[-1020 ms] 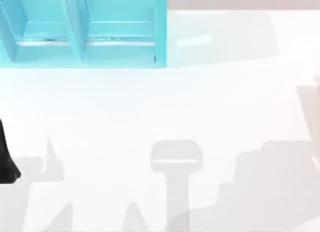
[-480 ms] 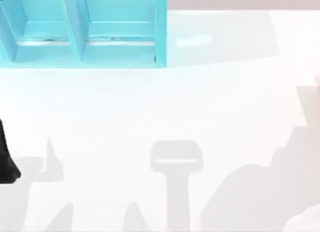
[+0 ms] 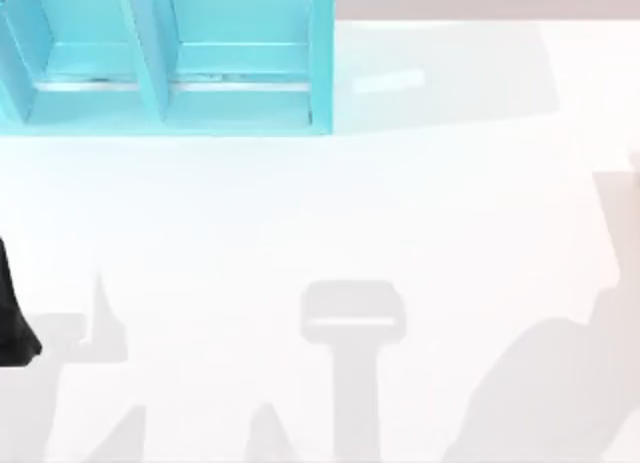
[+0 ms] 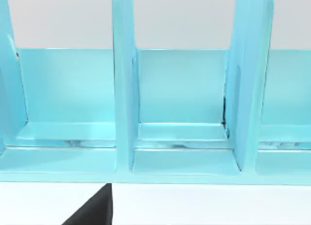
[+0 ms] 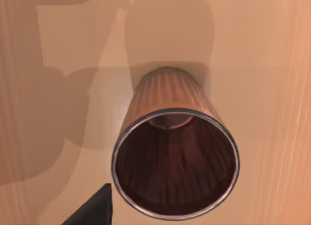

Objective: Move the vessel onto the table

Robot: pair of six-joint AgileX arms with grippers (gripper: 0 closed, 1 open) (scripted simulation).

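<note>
Two arms are ours, and neither holds anything that we can see. From above, the white table (image 3: 300, 213) lies broad and bare, with grey shadows across its near half. A turquoise shelf (image 3: 165, 58) stands at its far left corner, its open compartments facing the table. A dark part of our left arm (image 3: 12, 318) shows at the table's left edge, well apart from the shelf.

In the left wrist view, the shelf (image 4: 124, 89) stands straight ahead, with upright dividers splitting it into compartments. A black part of our left hand (image 4: 95, 211) juts in over the white table (image 4: 204, 205) in front of the shelf. We cannot tell whether this hand is wide or narrow.

In the right wrist view, the cup (image 5: 167, 115) stands on a tan, wood-grained surface (image 5: 262, 64), not on the white table. It is reddish-brown with finely ribbed sides, it widens toward a pale rim, and we look into its dark inside. A black part of our right hand (image 5: 95, 209) lies just beside the rim; we cannot tell whether it touches the cup, nor whether this hand is wide or narrow. Shadows fall on the tan surface around the cup.
</note>
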